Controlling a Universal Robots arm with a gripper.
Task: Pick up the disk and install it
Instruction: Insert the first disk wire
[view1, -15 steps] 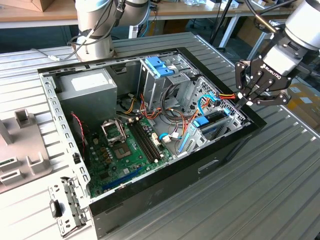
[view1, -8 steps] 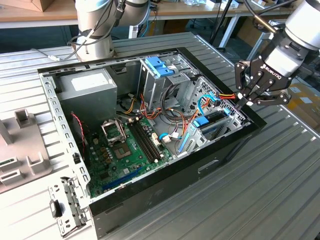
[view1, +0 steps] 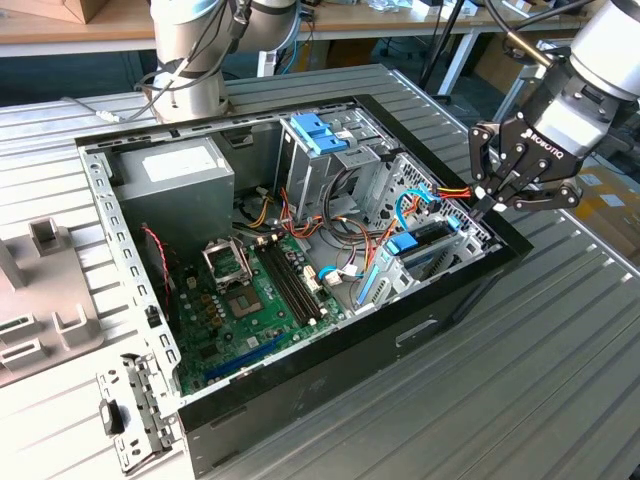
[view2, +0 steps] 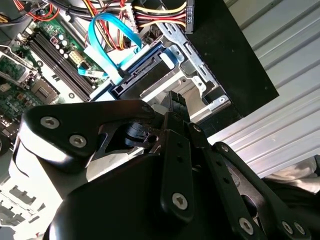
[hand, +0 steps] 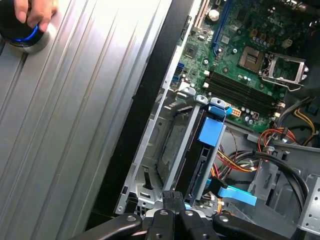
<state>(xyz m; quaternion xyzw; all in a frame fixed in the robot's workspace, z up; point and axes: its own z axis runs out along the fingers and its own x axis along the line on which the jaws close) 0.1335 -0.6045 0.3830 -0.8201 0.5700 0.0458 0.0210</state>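
Black hand (view1: 492, 196), fingers pinched together with nothing visibly between them, hangs over the open computer case (view1: 430, 325) at the corner toward the exterior view's right. Directly beneath its tips, the disk (hand: 202, 162) sits upright on edge inside the drive cage (hand: 165, 150), a blue cable (view2: 107, 42) plugged into its end. Motherboard (view1: 255, 300) lies nearby. Case rests on the ribbed metal tabletop (view1: 560, 380).

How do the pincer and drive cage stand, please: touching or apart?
Cannot tell: in the first wrist view the pincer overlaps the drive cage, hiding any gap.
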